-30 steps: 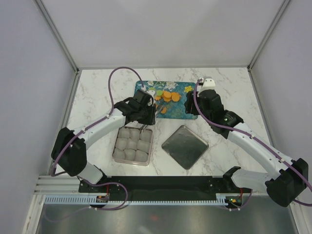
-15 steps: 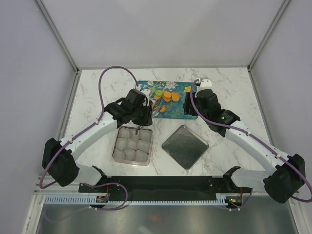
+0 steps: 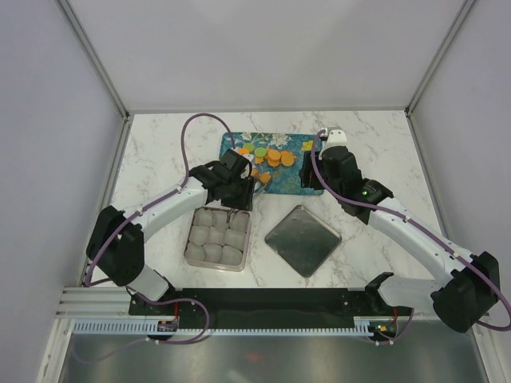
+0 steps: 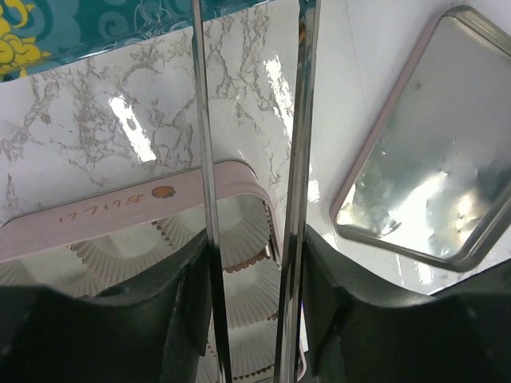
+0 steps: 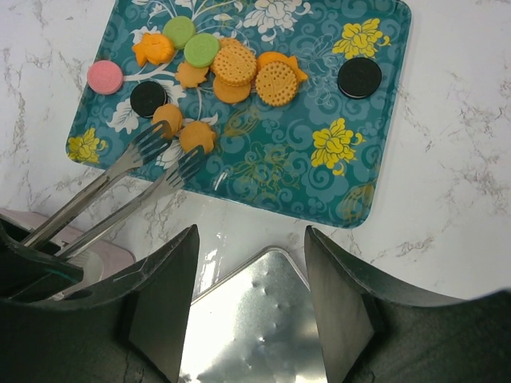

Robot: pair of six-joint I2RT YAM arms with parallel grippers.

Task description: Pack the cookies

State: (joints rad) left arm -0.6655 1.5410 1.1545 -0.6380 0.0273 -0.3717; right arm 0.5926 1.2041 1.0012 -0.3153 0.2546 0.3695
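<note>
Pale plain walls (image 3: 263, 48) with metal corner posts enclose a single white marble table (image 3: 160, 152). Two arms reach in from the near edge. One teal flowered tray (image 5: 351, 159) lies at the far middle of the table. Nearer, one square silver lid (image 3: 303, 239) lies flat, and to its left sits one pink tin box (image 4: 120, 211) holding nine white paper cups (image 3: 214, 235) in three rows of three.

The left gripper (image 4: 254, 271) is clamped on one pair of metal tongs (image 5: 120, 179). Their forked tips are parted, just beside two orange discs at the tray's near left. The right gripper (image 5: 249, 235) hangs spread and empty over the tray's near edge.

The cookies (image 5: 276, 83) all lie on the tray, mostly in its far left part. There are two black, two green, one pink and at least eight orange, some overlapping.
</note>
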